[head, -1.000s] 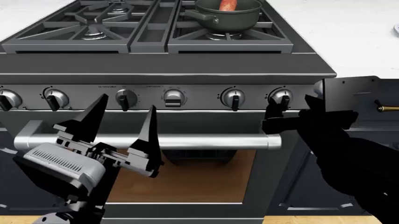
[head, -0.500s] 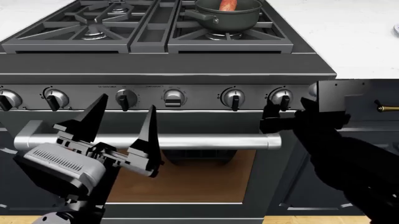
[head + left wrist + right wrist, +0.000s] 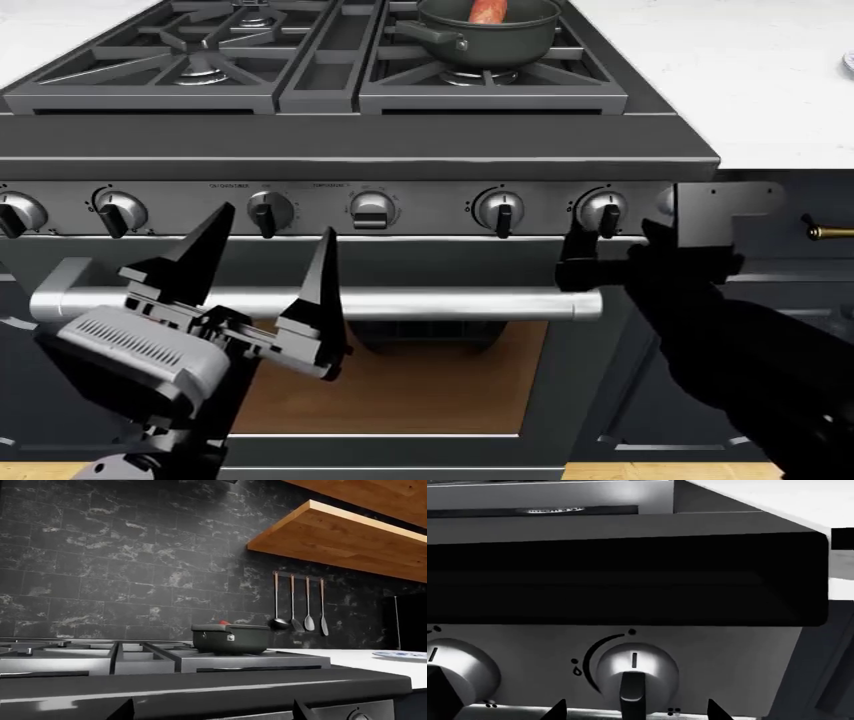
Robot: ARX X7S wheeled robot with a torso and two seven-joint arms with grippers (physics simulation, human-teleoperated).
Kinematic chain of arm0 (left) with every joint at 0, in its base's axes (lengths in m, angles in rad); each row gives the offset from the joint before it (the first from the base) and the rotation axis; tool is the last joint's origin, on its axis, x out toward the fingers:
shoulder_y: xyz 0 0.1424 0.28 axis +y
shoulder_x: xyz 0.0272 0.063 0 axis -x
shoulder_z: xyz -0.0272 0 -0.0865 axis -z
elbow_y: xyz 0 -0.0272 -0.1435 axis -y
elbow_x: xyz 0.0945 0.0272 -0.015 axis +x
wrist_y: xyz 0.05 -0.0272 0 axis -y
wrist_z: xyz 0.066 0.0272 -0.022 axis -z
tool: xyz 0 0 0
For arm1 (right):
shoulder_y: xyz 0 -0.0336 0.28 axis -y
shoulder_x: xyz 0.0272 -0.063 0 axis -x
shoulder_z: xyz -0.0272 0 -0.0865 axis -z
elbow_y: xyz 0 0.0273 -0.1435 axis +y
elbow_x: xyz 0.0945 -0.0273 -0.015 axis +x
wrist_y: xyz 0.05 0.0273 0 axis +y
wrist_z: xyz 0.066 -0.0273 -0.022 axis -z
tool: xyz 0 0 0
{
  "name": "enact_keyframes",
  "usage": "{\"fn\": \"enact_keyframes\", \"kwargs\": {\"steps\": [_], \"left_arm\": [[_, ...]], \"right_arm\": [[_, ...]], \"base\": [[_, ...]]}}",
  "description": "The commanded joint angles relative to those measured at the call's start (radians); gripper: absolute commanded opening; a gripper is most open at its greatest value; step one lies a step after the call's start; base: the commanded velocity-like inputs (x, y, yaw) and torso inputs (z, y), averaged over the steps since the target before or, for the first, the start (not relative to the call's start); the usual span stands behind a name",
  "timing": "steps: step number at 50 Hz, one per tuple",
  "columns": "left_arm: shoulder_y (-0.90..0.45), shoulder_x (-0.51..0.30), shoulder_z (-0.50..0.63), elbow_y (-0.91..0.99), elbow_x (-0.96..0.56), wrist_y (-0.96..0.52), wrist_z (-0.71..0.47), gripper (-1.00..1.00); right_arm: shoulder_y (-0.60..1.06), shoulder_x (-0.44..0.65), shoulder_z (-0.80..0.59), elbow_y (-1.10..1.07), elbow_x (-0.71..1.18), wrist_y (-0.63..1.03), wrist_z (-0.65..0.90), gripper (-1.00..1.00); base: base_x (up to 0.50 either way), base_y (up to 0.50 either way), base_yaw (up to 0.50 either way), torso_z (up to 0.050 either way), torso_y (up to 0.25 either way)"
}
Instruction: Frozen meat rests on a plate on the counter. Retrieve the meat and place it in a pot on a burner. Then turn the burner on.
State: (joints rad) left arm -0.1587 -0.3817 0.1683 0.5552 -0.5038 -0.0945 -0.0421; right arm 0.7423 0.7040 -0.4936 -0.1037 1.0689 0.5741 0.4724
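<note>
Even, bright render | sharp focus; no blur | knob [image 3: 634, 667] glare; dark shadow beneath stove lip

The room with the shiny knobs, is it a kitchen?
Yes, most likely a home kitchen. There is a gas stove with a pot on a burner, an oven door below the knobs, and cooking utensils hanging on the dark tiled wall.

White stone counter [image 3: 747, 70] at right of frame, flanking the stove [image 3: 360, 160]. Blue-patterned plate [image 3: 847, 63] lies on it at the right edge.
</note>
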Motion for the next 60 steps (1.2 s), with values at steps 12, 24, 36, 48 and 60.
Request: {"fn": "enact_keyframes", "kwargs": {"steps": [12, 24, 36, 48, 60], "left_arm": [[-0.008, -0.004, 0.008, -0.012, -0.004, -0.004, -0.006, 1.00], [-0.005, -0.007, 0.013, -0.012, -0.004, 0.000, -0.006, 1.00], [-0.007, -0.007, 0.020, -0.021, -0.005, 0.002, -0.005, 1.00], [-0.009, -0.009, 0.025, -0.031, -0.006, 0.003, -0.006, 1.00], [-0.010, -0.011, 0.028, -0.032, -0.008, 0.003, -0.008, 1.00]], "right_arm": [[0.007, -0.008, -0.009, 0.012, -0.003, 0.003, -0.009, 1.00], [-0.015, 0.003, -0.006, -0.039, 0.003, 0.004, 0.024, 1.00], [-0.034, 0.007, 0.000, -0.043, 0.003, -0.008, 0.031, 1.00], [-0.017, -0.005, -0.009, -0.029, -0.010, -0.013, 0.011, -1.00], [-0.010, -0.004, -0.012, -0.032, -0.014, -0.012, 0.008, -1.00]], "base": [[0.00, 0.00, 0.00, 0.000, 0.000], [0.00, 0.00, 0.00, 0.000, 0.000], [0.00, 0.00, 0.00, 0.000, 0.000], [0.00, 0.00, 0.00, 0.000, 0.000], [0.00, 0.00, 0.00, 0.000, 0.000]]}}
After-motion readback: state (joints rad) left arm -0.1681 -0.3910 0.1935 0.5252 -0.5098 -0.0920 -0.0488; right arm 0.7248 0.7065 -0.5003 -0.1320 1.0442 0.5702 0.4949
